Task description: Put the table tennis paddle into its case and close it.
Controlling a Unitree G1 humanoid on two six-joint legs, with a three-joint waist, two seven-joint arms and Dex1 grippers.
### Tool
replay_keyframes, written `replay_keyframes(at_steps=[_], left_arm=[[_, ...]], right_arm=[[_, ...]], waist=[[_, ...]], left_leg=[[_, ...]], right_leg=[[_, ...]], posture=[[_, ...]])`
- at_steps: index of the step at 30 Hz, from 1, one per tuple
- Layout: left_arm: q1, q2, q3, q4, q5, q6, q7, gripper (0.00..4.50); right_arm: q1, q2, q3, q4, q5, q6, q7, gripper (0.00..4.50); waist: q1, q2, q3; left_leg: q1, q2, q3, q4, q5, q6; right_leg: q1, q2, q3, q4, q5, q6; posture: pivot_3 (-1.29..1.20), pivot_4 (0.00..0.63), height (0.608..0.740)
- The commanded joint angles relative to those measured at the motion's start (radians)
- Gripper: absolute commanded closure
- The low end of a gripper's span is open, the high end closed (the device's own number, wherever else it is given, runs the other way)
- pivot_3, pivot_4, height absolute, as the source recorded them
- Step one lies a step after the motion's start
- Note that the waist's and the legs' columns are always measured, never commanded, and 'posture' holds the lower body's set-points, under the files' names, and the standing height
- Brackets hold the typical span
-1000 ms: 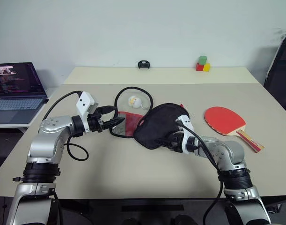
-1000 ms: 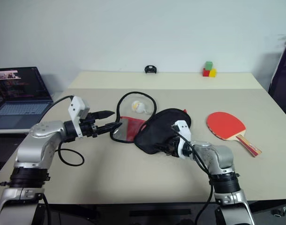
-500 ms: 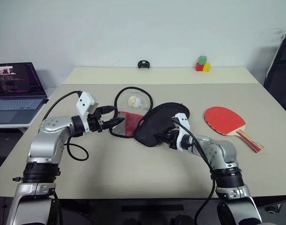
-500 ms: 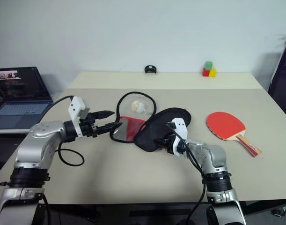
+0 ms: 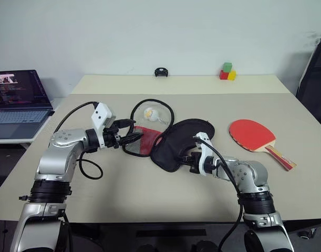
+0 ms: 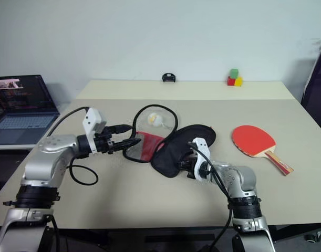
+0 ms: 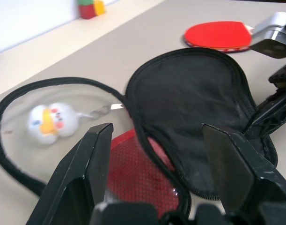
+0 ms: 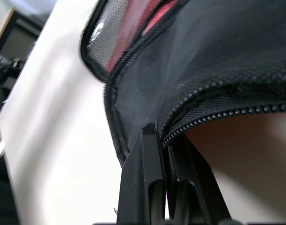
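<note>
Bright, even room light; soft shadows on the table point(image 5: 149, 194); blurred wrist-view foregrounds

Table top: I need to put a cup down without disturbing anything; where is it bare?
Bare: the near strip of the table between the arms, and the far part between the black clip and blocks. Crowded: the middle, around case, ball and paddle.

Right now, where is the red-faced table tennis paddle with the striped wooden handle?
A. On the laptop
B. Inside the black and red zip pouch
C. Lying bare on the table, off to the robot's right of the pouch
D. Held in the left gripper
C: the red-faced table tennis paddle lies flat on the beige table, apart from the open black and red zip pouch, with no gripper on it.
</note>
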Motion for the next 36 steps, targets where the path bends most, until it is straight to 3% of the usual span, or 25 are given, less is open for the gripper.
replay_keyframes(at_steps=[1,9,20,36], left_arm=[[-0.052,0.003,-0.012,-0.024,0.000,-0.010,-0.027,1.21],[-0.080,-0.021,-0.042,-0.011,0.013,-0.019,-0.046,1.21],[-0.116,-0.051,-0.064,0.031,0.031,-0.044,-0.062,1.21],[-0.160,-0.084,-0.084,0.076,0.060,-0.077,-0.083,1.21]], right_arm=[[0.004,-0.044,0.005,-0.070,0.052,0.046,0.059,4.47],[0.034,-0.213,0.015,-0.106,0.082,0.103,0.152,4.47],[-0.097,-0.421,0.081,0.195,-0.062,-0.093,0.302,4.47],[-0.336,-0.493,0.266,0.557,-0.271,-0.291,0.610,4.47]], waist=[[0.000,0.000,0.000],[0.000,0.000,0.000],[0.001,-0.001,0.001],[0.000,-0.001,0.001]], left_leg=[[0.000,0.000,0.000,0.000,0.000,0.000],[0.000,0.000,0.000,0.000,0.000,0.000],[0.000,-0.001,0.000,0.000,0.000,0.000],[-0.001,0.000,0.001,0.001,0.000,0.000]], right_leg=[[0.000,0.000,0.000,0.000,0.000,0.000],[0.000,0.000,0.000,0.000,0.000,0.000],[0.000,0.000,0.000,0.000,0.000,0.000],[0.000,0.000,0.000,0.000,0.000,0.000]], posture=[[0.00,0.150,0.740],[0.00,0.150,0.740],[0.00,0.150,0.740],[0.00,0.150,0.740]])
